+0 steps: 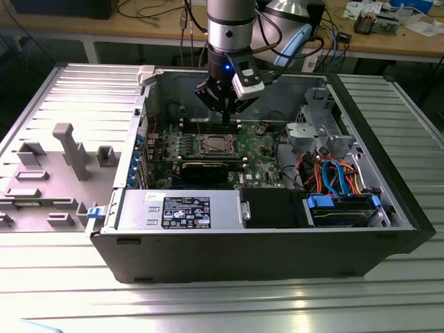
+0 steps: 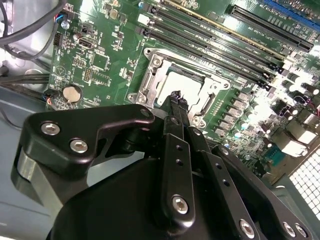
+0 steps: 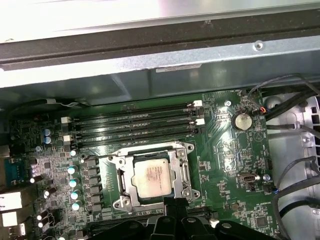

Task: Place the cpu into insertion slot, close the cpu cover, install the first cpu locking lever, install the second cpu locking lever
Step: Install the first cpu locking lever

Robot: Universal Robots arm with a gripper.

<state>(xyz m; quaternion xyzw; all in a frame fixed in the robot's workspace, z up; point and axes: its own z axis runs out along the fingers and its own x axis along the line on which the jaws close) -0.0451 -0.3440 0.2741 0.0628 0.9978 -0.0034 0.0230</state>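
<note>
At nine o'clock in the exterior view, a grey plastic panel [image 1: 66,149] lies flat beside the open computer case [image 1: 243,250]. Over the middle of the case the arm [image 1: 230,21] comes straight down from twelve o'clock with its wrist vertical. Its gripper [image 1: 227,119] points at the green board [image 1: 260,149], just above the long memory slots [image 1: 198,125]. In the second wrist view the fingers [image 2: 173,112] are drawn together with nothing between them. The socket [image 1: 203,146] lies close by, at twelve o'clock from the fingertips. The chip [image 3: 152,177] sits in it, and the silvery cover [image 3: 181,172] lies flat around its edges. At three o'clock, blue and orange cables [image 1: 333,177] run beside the drive cage [image 1: 312,132].
</note>
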